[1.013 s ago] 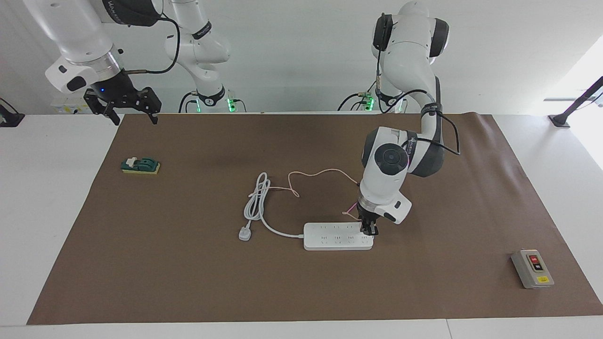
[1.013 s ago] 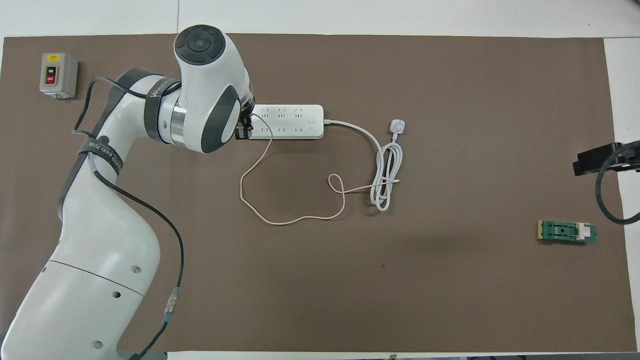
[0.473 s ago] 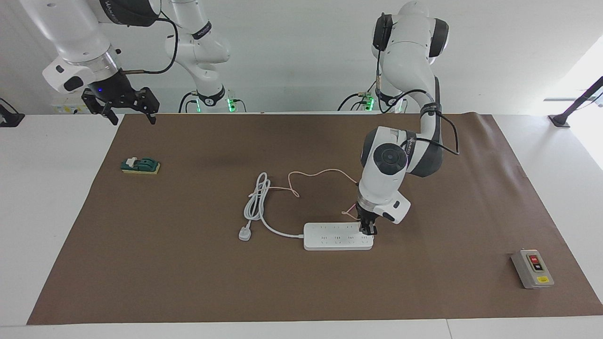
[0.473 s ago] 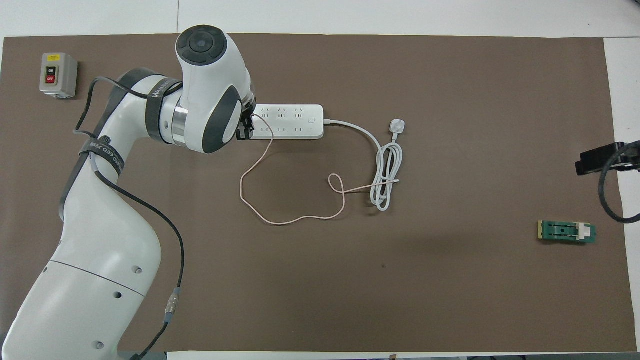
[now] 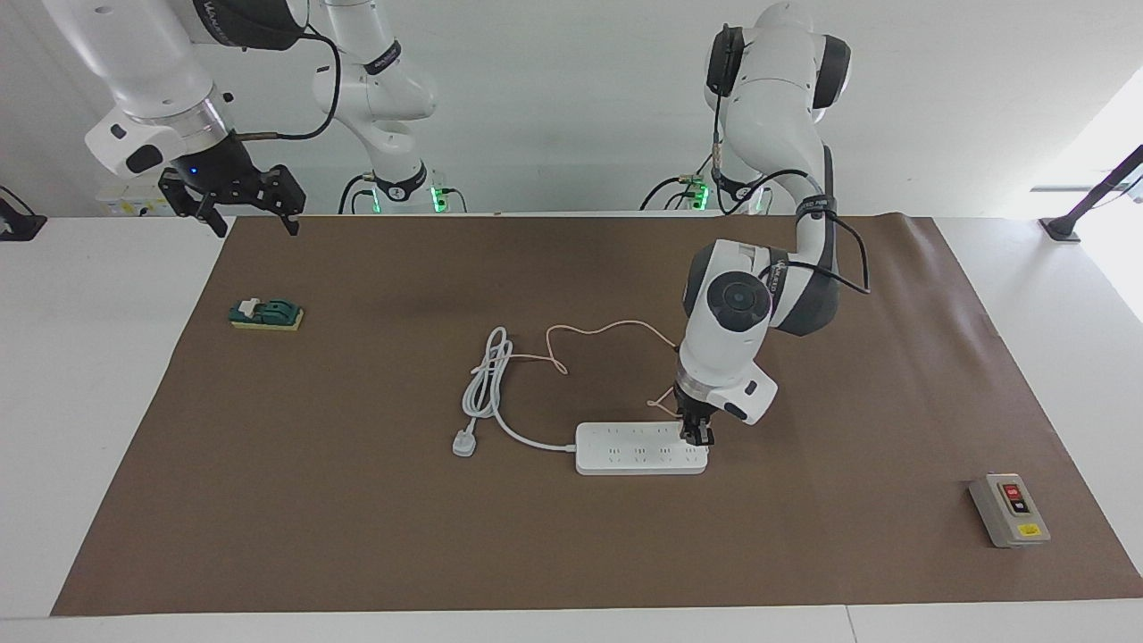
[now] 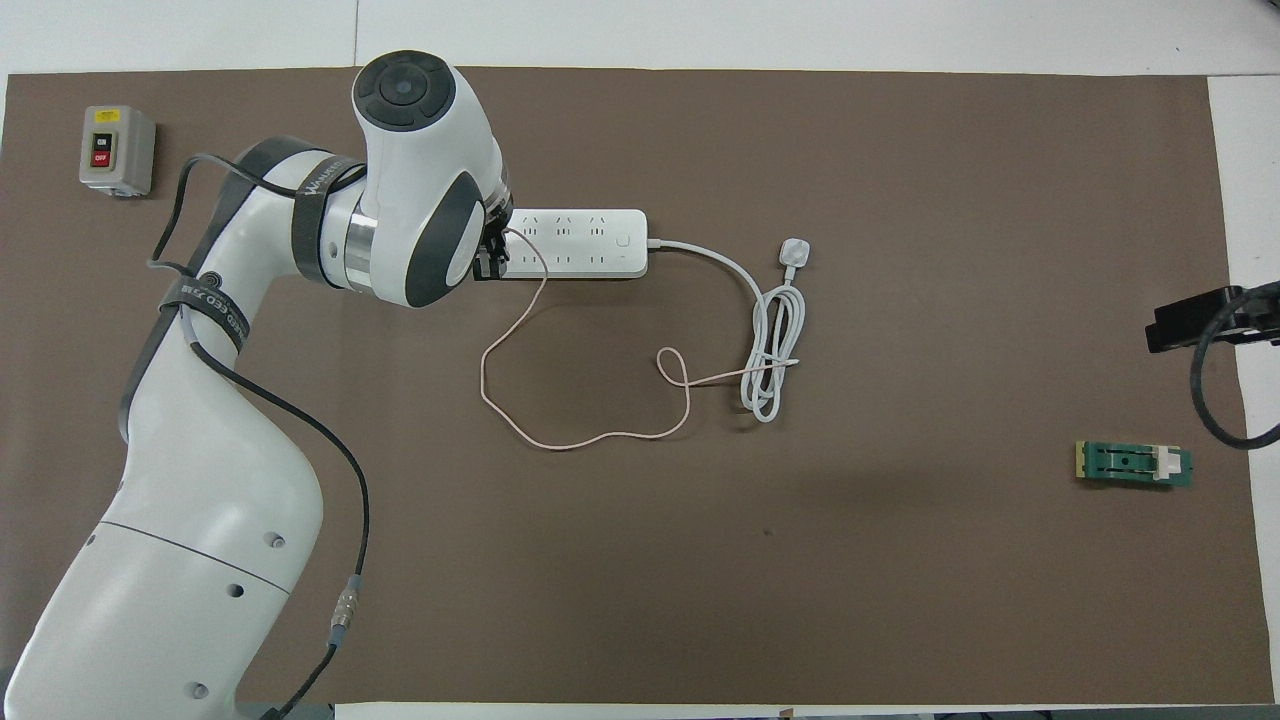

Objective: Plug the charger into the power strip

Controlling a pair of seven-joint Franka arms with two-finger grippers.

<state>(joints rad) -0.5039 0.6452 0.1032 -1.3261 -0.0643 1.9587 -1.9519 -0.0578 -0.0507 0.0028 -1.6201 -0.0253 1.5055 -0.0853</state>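
The white power strip (image 5: 625, 449) lies flat mid-table, also seen in the overhead view (image 6: 580, 243). My left gripper (image 5: 697, 435) points straight down onto the strip's end toward the left arm's side, fingers close together. The charger's cube is hidden between them. Its thin pink cable (image 5: 598, 327) runs from the gripper in loops over the mat (image 6: 560, 443), nearer to the robots than the strip. My right gripper (image 5: 239, 201) hangs open and empty, high over the middle of the mat's edge at the right arm's end, and waits.
The strip's thick white cord ends in a white three-pin plug (image 5: 463, 442) lying loose beside the strip. A grey box with red and black buttons (image 5: 1009, 510) sits at the left arm's end. A green block (image 5: 266, 313) lies at the right arm's end.
My left gripper has shifted very slightly at the strip's end. My right gripper wobbled a little and came back. The cable and strip have not moved.
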